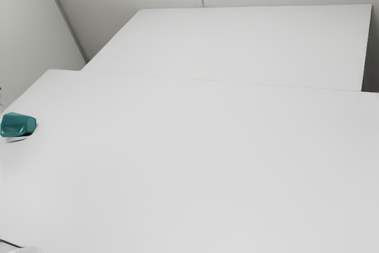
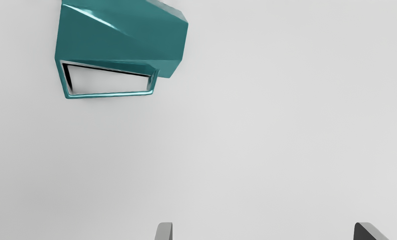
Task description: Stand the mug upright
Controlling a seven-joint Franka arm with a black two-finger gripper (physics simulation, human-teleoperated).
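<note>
Beginning with the broad white table [image 1: 195, 158], flat enough to give firm support for standing up the mug [image 2: 118, 43], lying there on its side toward the exterior view's left. Probably stiff and hard like ceramic, of moderate weight, to be treated as breakable; likely slippery on those glossy, angled faces. Better to take hold squarely across two opposite faces of the body, with even pressure, and to lift a little before turning, so as not to scrape or slide. Difficult from this angle to tell mouth from base, so perhaps wise to check before choosing the turn. Next, with the gripper [image 2: 267, 231]: standing wide open, holding nothing, well apart from the mug. Lastly, considering the handle [image 2: 110, 95], an angular open loop toward the gripper: possible to pinch, but thin, and liable to let the heavier body swing.
</note>
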